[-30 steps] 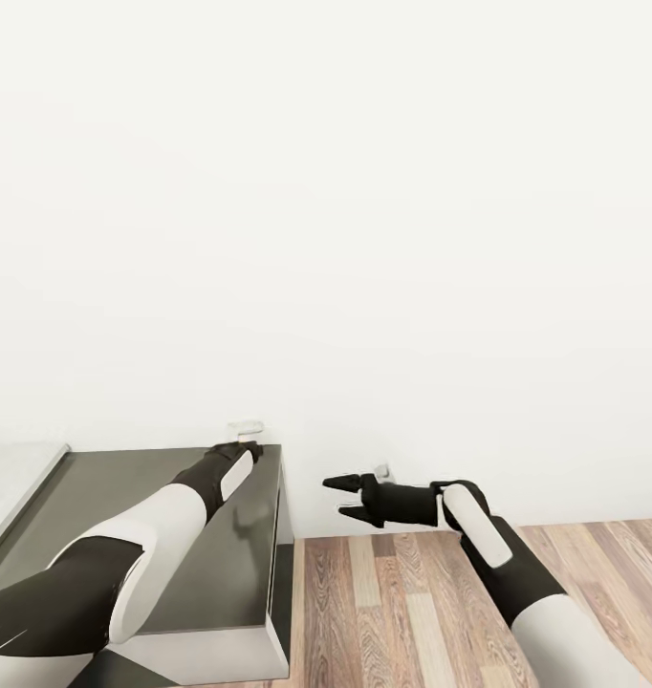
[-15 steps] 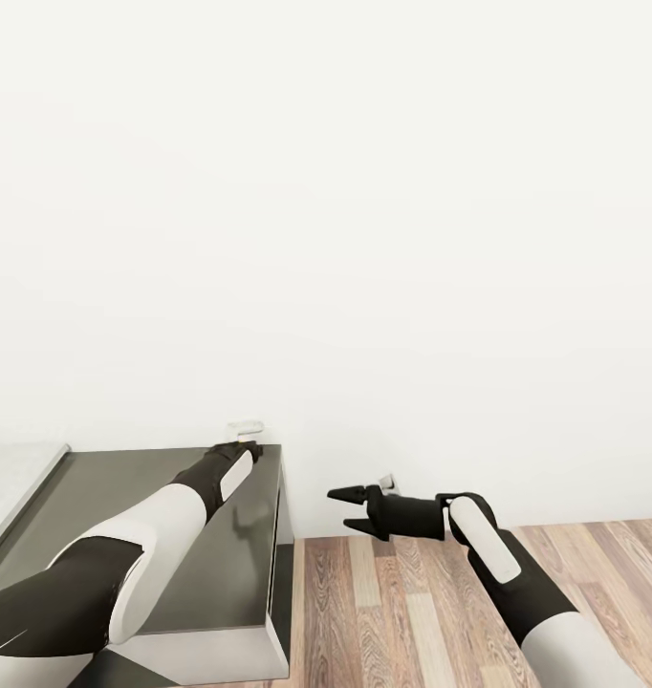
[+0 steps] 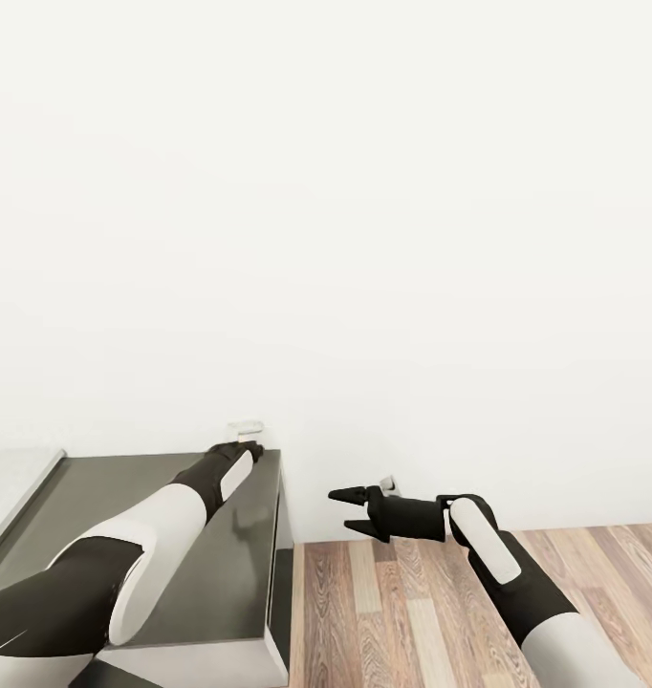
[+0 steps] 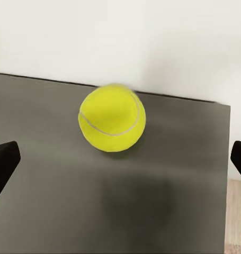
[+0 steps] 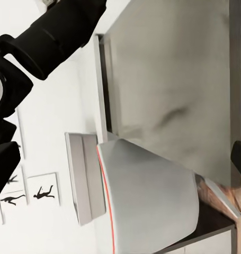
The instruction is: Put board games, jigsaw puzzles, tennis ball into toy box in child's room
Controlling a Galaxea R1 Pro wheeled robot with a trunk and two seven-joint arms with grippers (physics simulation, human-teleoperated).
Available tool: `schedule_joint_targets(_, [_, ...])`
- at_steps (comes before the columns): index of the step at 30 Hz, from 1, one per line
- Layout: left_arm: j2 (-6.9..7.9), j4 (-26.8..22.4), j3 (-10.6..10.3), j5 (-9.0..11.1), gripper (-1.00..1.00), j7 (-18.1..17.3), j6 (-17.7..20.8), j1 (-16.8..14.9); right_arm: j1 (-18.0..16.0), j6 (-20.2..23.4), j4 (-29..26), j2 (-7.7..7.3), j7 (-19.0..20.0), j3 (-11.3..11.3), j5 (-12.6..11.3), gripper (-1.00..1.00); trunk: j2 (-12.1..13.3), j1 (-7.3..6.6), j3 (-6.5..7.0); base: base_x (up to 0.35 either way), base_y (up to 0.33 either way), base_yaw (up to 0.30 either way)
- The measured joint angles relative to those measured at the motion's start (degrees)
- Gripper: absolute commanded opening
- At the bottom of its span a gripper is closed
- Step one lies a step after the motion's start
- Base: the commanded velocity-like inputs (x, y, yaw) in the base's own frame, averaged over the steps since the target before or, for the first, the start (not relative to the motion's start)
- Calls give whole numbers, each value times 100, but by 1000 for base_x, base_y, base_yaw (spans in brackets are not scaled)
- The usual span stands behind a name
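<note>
A yellow tennis ball point(image 4: 112, 118) rests on the dark grey section of the table point(image 4: 56, 211), close to its back edge by the white wall. My left gripper point(image 4: 120, 164) is open just short of the ball, one black fingertip point(image 4: 3, 164) at each side, nothing between them. In the head view my left arm reaches across the dark table point(image 3: 226, 573) to its far right corner, where the left gripper point(image 3: 242, 446) sits. My right gripper point(image 3: 350, 509) hangs open and empty over the wood floor, right of the table.
The white wall point(image 3: 364, 239) stands right behind the table and the grippers. The table's paler, higher part point(image 3: 10, 483) shows at far left. Wood-plank floor point(image 3: 412, 612) lies to the right. Black silhouette pictures point(image 5: 43, 193) hang on a wall.
My right gripper has dropped a little and drifted slightly right, still open. The left arm stays where it was over the table corner.
</note>
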Motion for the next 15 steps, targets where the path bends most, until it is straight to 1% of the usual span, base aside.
schedule_joint_targets(10, [0, 0, 0, 0, 100, -4, 0, 0, 0, 0, 3, 0, 2, -10, -10, 100, 0, 1, 0, 14, 0, 0])
schedule_joint_targets(15, [0, 0, 0, 0, 100, -4, 0, 0, 0, 0, 3, 0, 2, -10, -20, 100, 0, 1, -22, 0, 0, 0])
